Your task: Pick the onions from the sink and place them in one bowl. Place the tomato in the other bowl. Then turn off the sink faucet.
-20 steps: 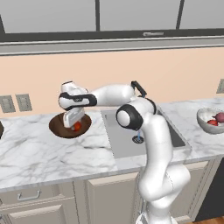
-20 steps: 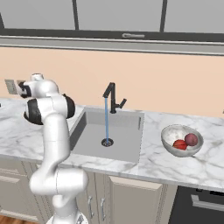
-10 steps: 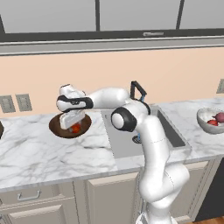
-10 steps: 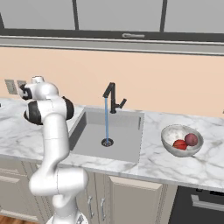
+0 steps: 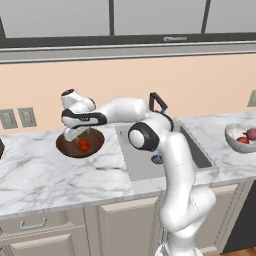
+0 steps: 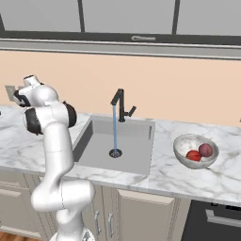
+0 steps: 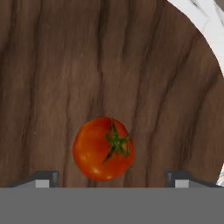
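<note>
A: Start at the left. What sits under the gripper [image 5: 79, 136]?

B: The wooden bowl [image 5: 67, 146], wide, shallow, dark brown with clear grain. The tomato [image 5: 84, 145] lies in it, glossy orange-red with a green stalk. In the hand view the finger tips [image 7: 45, 178] stand spread wide to either side of it, touching nothing, so the claw is open and empty.

A: So which way must the arm go now?

B: My judgement: right. The sink [image 6: 137, 137], a grey steel basin, lies beside the bowl, and the faucet [image 6: 120, 105], slim, black and angular, stands at its back edge, a blue stream [image 6: 114, 129] falling to the drain [image 6: 114, 152].

A: And farthest right?

B: The pale bowl [image 6: 188, 144], rounded and deep, holding both onions [image 6: 200, 152], one deep red, one mauve-pink.
</note>
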Tool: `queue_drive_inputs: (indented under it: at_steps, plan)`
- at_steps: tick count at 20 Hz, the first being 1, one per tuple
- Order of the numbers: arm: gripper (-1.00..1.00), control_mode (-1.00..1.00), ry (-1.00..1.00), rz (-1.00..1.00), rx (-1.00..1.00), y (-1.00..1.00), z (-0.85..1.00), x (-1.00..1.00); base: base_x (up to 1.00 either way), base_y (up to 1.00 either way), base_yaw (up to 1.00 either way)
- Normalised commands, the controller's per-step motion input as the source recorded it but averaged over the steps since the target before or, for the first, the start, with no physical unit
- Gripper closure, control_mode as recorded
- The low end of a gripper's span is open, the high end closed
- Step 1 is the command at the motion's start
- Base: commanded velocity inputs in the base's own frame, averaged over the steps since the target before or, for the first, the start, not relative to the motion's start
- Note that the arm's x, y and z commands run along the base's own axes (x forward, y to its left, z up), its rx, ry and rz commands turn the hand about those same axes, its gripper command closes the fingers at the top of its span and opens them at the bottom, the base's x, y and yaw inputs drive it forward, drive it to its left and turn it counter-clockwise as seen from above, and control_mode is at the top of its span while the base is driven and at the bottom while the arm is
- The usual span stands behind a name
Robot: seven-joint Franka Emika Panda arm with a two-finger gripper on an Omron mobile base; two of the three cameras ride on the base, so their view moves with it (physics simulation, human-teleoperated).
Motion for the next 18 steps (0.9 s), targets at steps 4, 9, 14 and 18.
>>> queue_drive_inputs:
  at_steps: [4,9,14,18]
  plan:
    - [-1.0,-1.0,-0.21,-0.08,0.0,-0.07,0.11,-0.29,0.0,0.0,0.0]
    - [-1.0,-1.0,-0.51,-0.01,0.01,-0.33,0.79,-1.0,0.0,0.0,0.0]
    - [-1.0,-1.0,-0.32,-0.04,0.06,-0.53,0.99,-0.67,0.0,0.0,0.0]
    - [-1.0,-1.0,-0.02,-0.14,0.21,-0.95,0.79,-0.5,0.0,0.0,0.0]
